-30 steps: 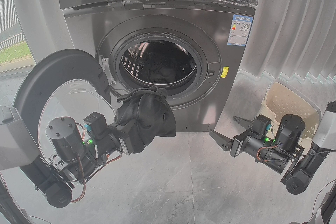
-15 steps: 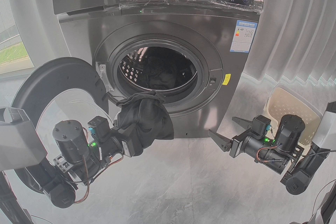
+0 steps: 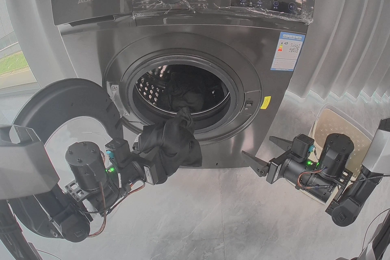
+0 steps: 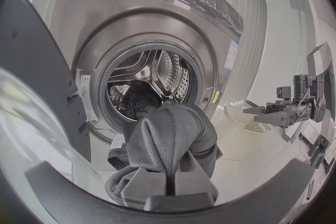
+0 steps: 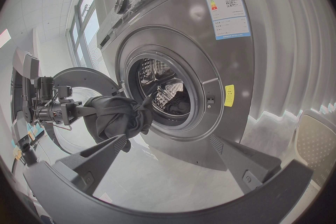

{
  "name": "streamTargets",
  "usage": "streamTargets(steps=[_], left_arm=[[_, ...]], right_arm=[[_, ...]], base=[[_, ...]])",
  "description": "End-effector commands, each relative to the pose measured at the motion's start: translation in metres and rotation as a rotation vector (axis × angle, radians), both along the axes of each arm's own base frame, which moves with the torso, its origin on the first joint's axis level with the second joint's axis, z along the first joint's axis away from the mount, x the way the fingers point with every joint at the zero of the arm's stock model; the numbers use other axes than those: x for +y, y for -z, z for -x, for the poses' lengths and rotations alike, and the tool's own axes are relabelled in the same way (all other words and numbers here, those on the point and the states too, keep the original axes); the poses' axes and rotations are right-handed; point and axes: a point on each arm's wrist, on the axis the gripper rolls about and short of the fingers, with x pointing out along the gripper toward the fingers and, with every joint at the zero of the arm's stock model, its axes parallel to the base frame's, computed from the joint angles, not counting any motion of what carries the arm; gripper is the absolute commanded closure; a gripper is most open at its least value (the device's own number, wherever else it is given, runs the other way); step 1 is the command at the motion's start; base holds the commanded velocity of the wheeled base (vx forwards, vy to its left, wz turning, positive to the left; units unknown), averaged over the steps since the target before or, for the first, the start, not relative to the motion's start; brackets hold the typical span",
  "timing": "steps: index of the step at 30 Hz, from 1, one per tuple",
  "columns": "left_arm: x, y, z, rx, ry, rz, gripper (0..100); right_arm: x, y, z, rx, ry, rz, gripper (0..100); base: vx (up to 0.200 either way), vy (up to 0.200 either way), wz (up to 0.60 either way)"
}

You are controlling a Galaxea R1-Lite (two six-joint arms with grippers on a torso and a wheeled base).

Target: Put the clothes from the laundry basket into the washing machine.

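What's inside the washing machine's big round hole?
Some dark clothes lie at the bottom of the shiny drum. The dark garment held in the left gripper hangs across the opening's lower edge, so anything behind it is hidden.

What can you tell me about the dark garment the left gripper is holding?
The dark garment is a black, fine-mesh knit, bunched into hanging folds. The left gripper is shut on one fold, holding it off the floor. Its upper tip reaches the lower lip of the washing machine opening.
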Motion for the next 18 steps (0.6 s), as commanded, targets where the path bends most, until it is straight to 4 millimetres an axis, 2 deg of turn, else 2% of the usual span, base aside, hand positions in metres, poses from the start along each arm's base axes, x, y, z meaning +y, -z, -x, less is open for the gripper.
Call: streamTargets(steps=[1,6,9,18], left_arm=[[-0.0004,0.0006,0.0007,0.001,0.002,-0.001,100],[-0.0002,0.0009,0.0009,0.002,0.002,-0.002,100],[-0.0005,0.0011,0.0005,0.002,0.002,-0.002,100],[-0.0009,0.0003,0.0015,-0.002,0.005,-0.005,100]], right_arm=[[0.0,0.0007,0.0002,0.002,0.0,0.002,0],[0.0003,0.0014,0.0005,0.006,-0.002,0.002,0],[0.0007,0.0014,0.0008,0.006,-0.003,0.002,0],[0.0007,0.0014,0.0008,0.006,-0.003,0.002,0]], base=[[0.0,0.0,0.0],[0.0,0.0,0.0],[0.2,0.0,0.0],[0.0,0.0,0.0]])
